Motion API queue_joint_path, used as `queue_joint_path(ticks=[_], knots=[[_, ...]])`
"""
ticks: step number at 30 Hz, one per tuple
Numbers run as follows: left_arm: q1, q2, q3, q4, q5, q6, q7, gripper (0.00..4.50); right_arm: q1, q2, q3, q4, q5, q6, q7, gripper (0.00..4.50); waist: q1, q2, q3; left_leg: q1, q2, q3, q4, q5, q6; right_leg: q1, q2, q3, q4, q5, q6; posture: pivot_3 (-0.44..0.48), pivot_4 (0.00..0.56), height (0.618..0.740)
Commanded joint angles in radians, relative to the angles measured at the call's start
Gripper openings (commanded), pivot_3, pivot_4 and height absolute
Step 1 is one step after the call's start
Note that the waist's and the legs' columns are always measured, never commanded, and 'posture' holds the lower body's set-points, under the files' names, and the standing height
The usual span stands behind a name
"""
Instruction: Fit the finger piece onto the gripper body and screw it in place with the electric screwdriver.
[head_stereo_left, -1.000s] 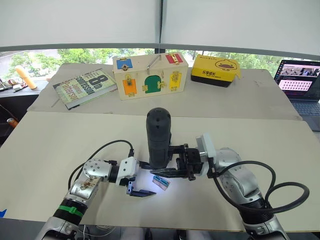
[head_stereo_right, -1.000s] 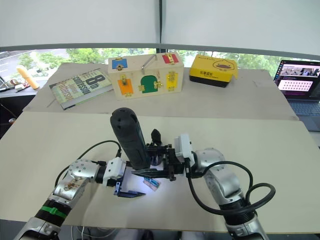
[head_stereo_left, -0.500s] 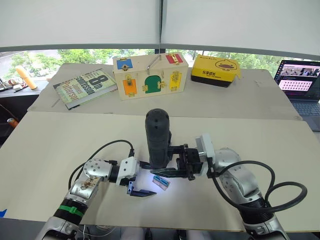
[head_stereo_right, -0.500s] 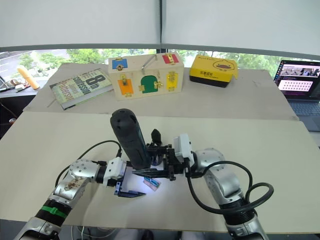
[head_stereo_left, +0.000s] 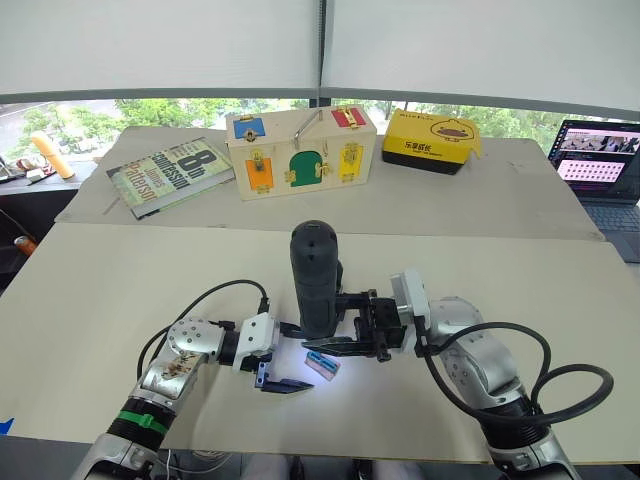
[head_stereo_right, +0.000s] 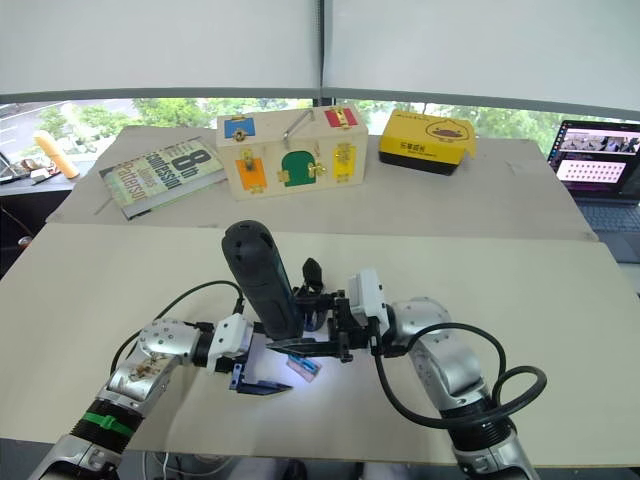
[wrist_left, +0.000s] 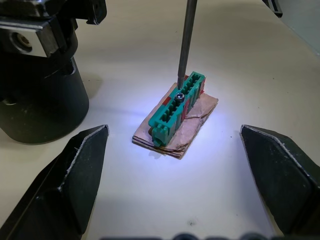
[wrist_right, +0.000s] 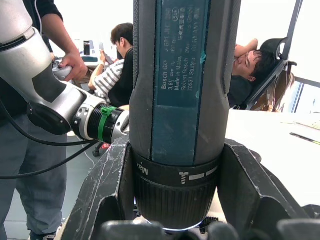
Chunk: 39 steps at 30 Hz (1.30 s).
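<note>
My right gripper (head_stereo_left: 322, 320) is shut on the electric screwdriver (head_stereo_left: 316, 272), a thick dark cylinder held upright at the table's near middle. Its thin bit (wrist_left: 186, 40) points down onto a screw in a small green block (wrist_left: 177, 106) lying on a scrap of cardboard, lit by a white glow. My left gripper (head_stereo_left: 300, 357) is open, with one finger on each side of that block and touching nothing. The gripper body (head_stereo_right: 311, 272), black with a round base (wrist_left: 42, 105) and a pointed finger, stands just behind the screwdriver. The finger piece is hidden.
At the table's back stand a wooden latch box (head_stereo_left: 300, 152), a book (head_stereo_left: 168, 176) to its left and a yellow box (head_stereo_left: 430, 140) to its right. A laptop (head_stereo_left: 598, 165) sits at the far right. People (wrist_right: 117, 65) show behind in the right wrist view.
The screwdriver's top has dipped very slightly. Both arms and the green block stay where they were.
</note>
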Motion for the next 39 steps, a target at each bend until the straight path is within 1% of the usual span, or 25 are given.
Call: queue_joint_path(ticks=[1, 21, 39], knots=[[0.023, -0.012, -0.045, 0.007, 0.019, 0.025, 0.007, 4.47, 0.0, 0.002, -0.008, -0.026, 0.018, -0.025, 0.005, 1.9, 0.0, 0.0, 0.0, 0.0, 0.0, 0.0, 0.0, 0.0, 0.0, 0.0, 0.0, 0.0, 0.0, 0.0, 0.0, 0.0, 0.15, 0.74], [0.021, -0.01, -0.05, -0.004, 0.015, 0.037, 0.016, 4.47, -0.004, 0.007, -0.011, -0.005, 0.005, -0.033, 0.005, 1.9, 0.0, 0.0, 0.0, 0.0, 0.0, 0.0, 0.0, 0.0, 0.0, 0.0, 0.0, 0.0, 0.0, 0.0, 0.0, 0.0, 0.15, 0.74], [0.03, -0.01, -0.042, 0.012, 0.015, 0.022, 0.024, 4.47, 0.004, -0.008, 0.013, 0.011, -0.026, -0.015, 0.001, 1.9, 0.0, 0.0, 0.0, 0.001, 0.0, 0.0, 0.0, 0.0, 0.0, 0.001, 0.0, 0.0, 0.0, 0.0, 0.0, 0.0, 0.15, 0.74]])
